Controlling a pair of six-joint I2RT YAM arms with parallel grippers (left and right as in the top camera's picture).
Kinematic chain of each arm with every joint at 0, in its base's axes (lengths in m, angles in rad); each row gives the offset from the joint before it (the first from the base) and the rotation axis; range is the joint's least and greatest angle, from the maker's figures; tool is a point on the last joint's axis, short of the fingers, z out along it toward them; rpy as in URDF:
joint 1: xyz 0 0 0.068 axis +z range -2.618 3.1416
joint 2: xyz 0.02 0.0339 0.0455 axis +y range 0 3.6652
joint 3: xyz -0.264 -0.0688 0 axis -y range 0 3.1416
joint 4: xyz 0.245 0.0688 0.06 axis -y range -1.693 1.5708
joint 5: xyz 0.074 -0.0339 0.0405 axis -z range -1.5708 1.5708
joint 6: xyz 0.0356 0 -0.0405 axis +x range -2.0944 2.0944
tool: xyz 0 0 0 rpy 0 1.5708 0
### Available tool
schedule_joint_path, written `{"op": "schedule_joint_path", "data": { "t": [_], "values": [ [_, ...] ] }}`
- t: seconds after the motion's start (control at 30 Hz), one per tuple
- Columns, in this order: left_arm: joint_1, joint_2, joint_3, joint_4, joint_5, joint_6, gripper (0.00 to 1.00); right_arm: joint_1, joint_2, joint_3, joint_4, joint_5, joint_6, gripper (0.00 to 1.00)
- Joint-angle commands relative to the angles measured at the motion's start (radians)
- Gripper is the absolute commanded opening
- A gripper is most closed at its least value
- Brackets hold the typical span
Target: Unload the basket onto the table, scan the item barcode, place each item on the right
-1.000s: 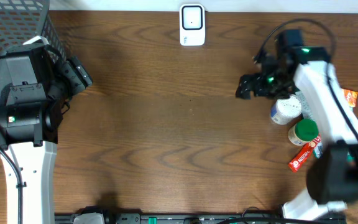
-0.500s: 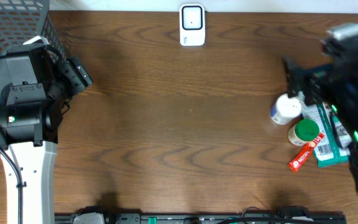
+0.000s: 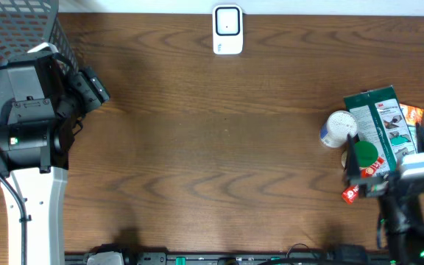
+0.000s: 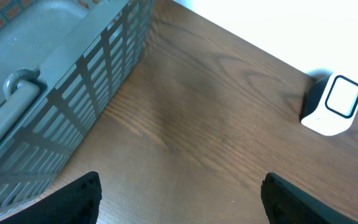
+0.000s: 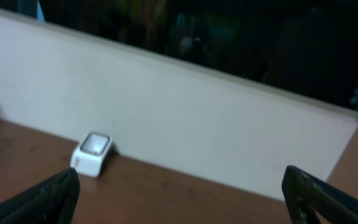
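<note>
- Two arms are here, but only one changes in the last sec. The left gripper (image 3: pixel 90 87) stays parked at the left edge of the table (image 3: pixel 219 154), beside the grey basket (image 3: pixel 17 26), same pos. as before. Its jaws stand spread w/ nothing between them; its wrist view shows only bare wood there.
- The scanner (image 3: pixel 227 29) stands at the far edge, about mid. No item is near it, same as before.
- The items are all at the right side: white bottle (image 3: pixel 337 129), green-cap bottle (image 3: pixel 363 153) just beside it, red tube (image 3: pixel 358 188) nearer the front edge, and the green packet (image 3: pixel 377 121). The packet now shows nearly whole and lies in the same place as half a sec ago.
- The right arm makes the big change. One sec ago it reaches over the bottles; now it is lifted high above the items at the right side, wrist tilted up, so its camera sees the wall and the scanner far off. The right gripper (image 5: pixel 191 202) is spread fully and holds nothing.
- Meaning for the task, as I judge: no item is picked yet, so the scan is not begun. Prob. the arm re-sets for a new approach.
</note>
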Motion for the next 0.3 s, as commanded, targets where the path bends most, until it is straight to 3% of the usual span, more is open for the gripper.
{"op": "schedule_joint_path", "data": {
  "t": [0.0,0.27],
  "values": [
    [0.004,0.002,0.006,-0.003,-0.009,-0.001,0.83,-0.023,-0.126,-0.138,0.053,-0.020,-0.009,0.99],
    [0.004,0.002,0.006,-0.003,-0.009,-0.001,0.83,-0.032,-0.259,-0.428,0.439,-0.021,-0.008,0.99]
  ]
}}
